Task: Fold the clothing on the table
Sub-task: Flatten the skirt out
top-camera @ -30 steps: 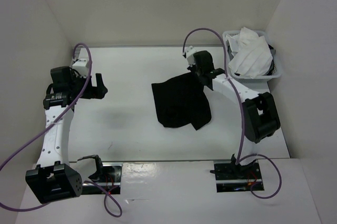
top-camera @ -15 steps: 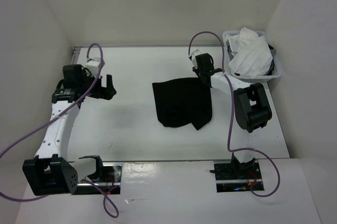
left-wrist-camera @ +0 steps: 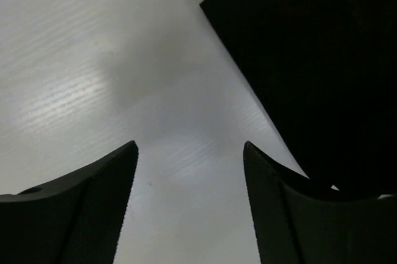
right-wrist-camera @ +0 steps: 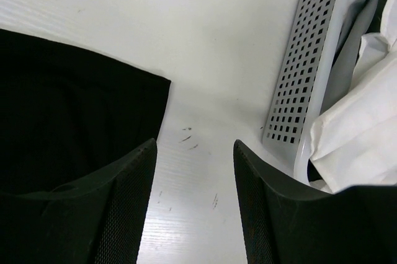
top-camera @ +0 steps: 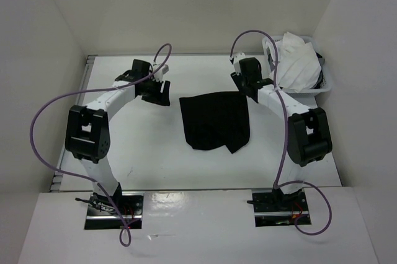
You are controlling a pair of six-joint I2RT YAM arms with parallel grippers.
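The black clothing [top-camera: 214,121] lies flat on the white table [top-camera: 142,146], roughly rectangular, with a flap sticking out at its near right. My left gripper [top-camera: 162,92] hovers open just left of its far left corner; in the left wrist view the gripper [left-wrist-camera: 190,146] has only bare table between its fingers, and the clothing [left-wrist-camera: 310,59] fills the upper right. My right gripper [top-camera: 247,90] stands open at the far right corner. In the right wrist view this gripper [right-wrist-camera: 194,142] is empty, with the clothing [right-wrist-camera: 74,109] to its left.
A white perforated basket [top-camera: 322,84] holding a white cloth [top-camera: 294,59] stands at the back right, close to the right gripper; its wall [right-wrist-camera: 307,59] and the cloth [right-wrist-camera: 360,134] show in the right wrist view. White walls enclose the table on three sides.
The right gripper opened and let go of the clothing's far right corner, which now lies flat. The left arm swung right across the table to the clothing's far left corner.
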